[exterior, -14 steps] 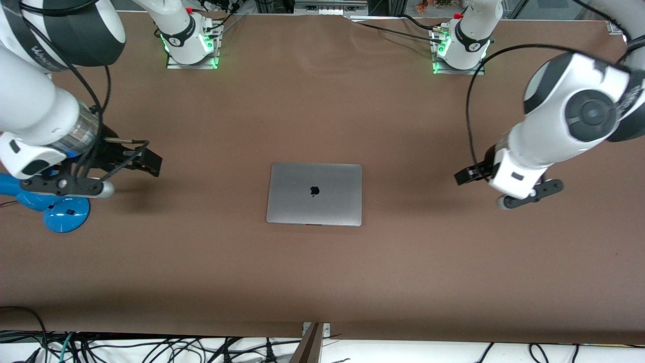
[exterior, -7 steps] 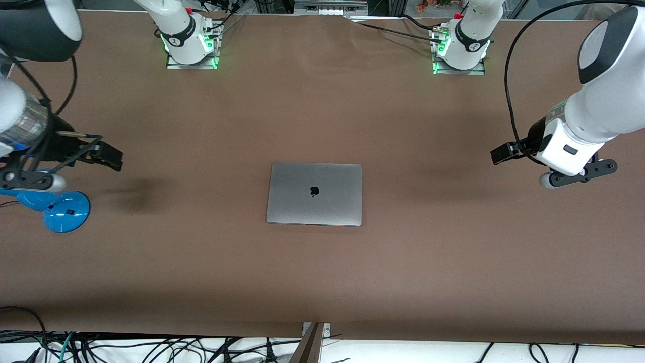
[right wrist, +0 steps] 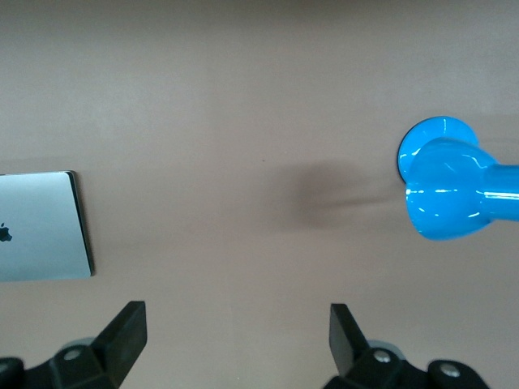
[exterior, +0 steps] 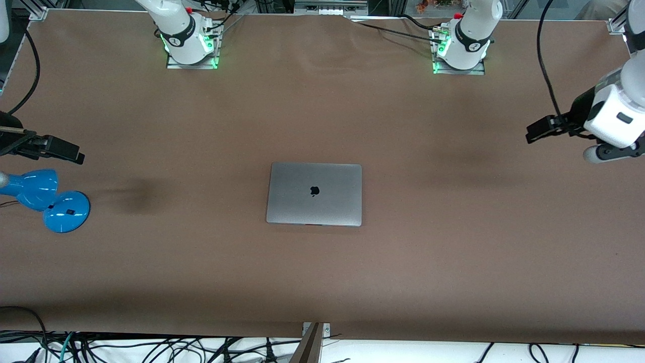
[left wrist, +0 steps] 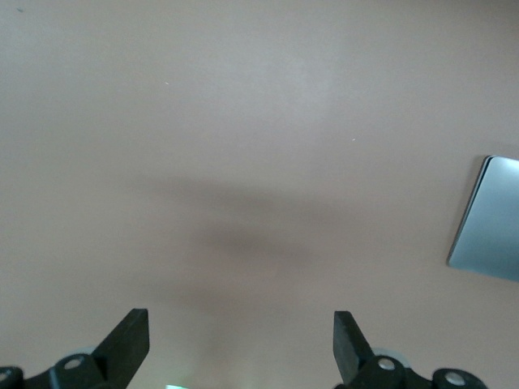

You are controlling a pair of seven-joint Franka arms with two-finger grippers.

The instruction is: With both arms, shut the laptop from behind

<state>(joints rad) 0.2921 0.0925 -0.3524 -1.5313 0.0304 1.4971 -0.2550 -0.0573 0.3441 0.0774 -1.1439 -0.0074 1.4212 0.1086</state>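
So the laptop point(exterior: 314, 194) is sitting flat on the brown table point(exterior: 322, 272) with its lid fully down, apple logo facing up, roughly midway between the two arm bases and a good bit nearer the front camera than either of them. Nothing is touching it.

The left gripper point(exterior: 546, 129) is up in the air over bare table, well away from the laptop toward the left arm's end. In the left wrist view its fingers point(left wrist: 130, 340) stand wide apart with nothing between them, and only a corner of the laptop point(left wrist: 489, 220) shows at the frame edge.

The right gripper point(exterior: 60, 149) is well away from the laptop toward the right arm's end of the table, high over bare table between the laptop and a blue desk lamp point(exterior: 48, 200), though the front view cuts most of that arm off. Its fingers point(right wrist: 126, 332) are spread apart too and hold nothing. The right wrist view catches the laptop point(right wrist: 42, 227) and the lamp point(right wrist: 450, 190) well apart from each other.
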